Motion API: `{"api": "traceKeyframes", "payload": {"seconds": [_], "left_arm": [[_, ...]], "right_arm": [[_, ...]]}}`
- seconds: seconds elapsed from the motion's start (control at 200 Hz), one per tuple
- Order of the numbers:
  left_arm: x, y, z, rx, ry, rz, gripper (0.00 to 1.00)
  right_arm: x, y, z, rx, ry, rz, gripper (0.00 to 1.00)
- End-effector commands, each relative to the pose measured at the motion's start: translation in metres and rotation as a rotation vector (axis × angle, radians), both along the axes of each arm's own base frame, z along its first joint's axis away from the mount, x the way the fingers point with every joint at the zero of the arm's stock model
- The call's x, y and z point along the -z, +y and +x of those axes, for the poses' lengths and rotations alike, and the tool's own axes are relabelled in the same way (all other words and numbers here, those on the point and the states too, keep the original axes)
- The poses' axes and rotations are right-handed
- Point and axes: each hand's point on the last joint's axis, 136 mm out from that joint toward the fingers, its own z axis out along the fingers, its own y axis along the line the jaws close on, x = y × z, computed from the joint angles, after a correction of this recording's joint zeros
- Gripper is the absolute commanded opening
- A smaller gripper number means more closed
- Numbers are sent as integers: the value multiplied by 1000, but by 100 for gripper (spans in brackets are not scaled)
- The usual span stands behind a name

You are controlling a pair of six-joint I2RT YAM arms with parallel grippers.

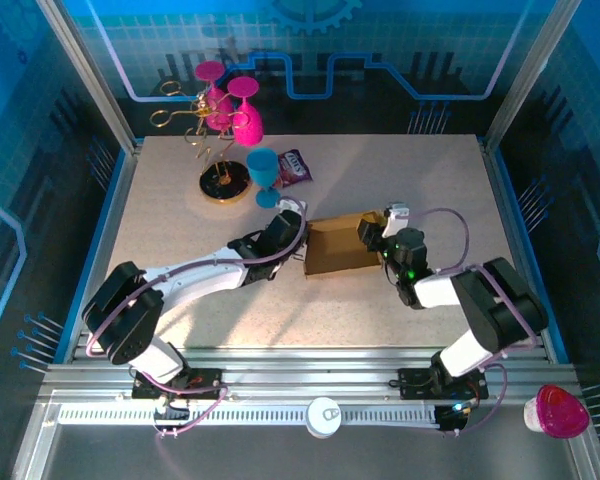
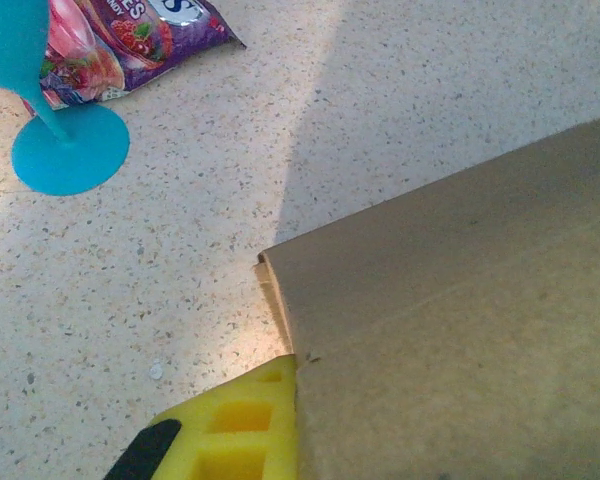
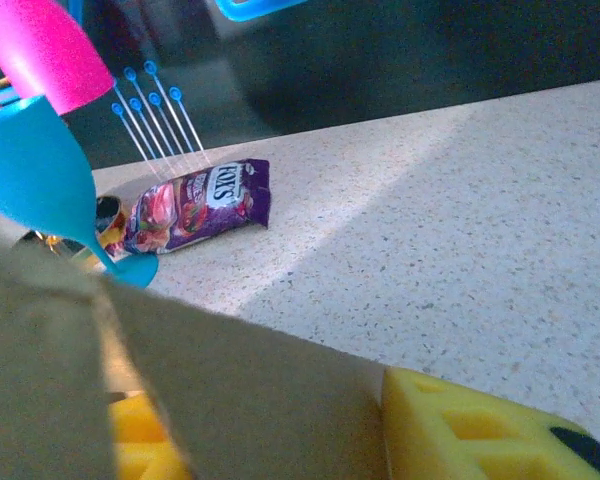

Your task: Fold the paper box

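Clamping the paper box [image 1: 335, 250] wall, left jaws stand nearly shut; right jaws part-open and opening.

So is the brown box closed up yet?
Not yet, it is open. From above, the box shows its inside floor with walls around it and no flap covering the top.

A robot lab cell: aluminium frame rails [image 1: 280, 357] and blue printed panels [image 1: 380, 50] enclose a speckled table [image 1: 410, 175].
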Motion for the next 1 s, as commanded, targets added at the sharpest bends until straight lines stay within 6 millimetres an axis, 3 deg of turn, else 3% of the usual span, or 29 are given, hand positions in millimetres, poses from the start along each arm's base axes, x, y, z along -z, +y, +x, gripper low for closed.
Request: {"api": "traceKeyframes", "payload": {"seconds": [0.0,0.125,0.41,0.625,0.856,0.911,0.936,0.996], "left_arm": [[8,0,-5,13,-11,50,0],[10,-5,-7,14,-13,57,0],[4,-12,-1,8,-33,86,0],[-4,-18,3,32,-50,93,0],[-10,-23,4,53,-54,91,0],[-12,-24,5,57,-57,90,0],[-13,-25,5,59,-59,88,0],[-14,-26,5,68,-63,83,0]], "right_arm": [[-16,-4,-7,19,27,20,48],[-24,-7,-19,20,91,60,56],[-38,-10,-72,13,255,188,70],[-83,-20,-108,57,270,284,71],[-143,-51,-107,218,263,284,75],[-142,-58,-99,265,306,279,75],[-154,-59,-94,266,307,297,75],[-149,-62,-81,277,389,322,75]]}}
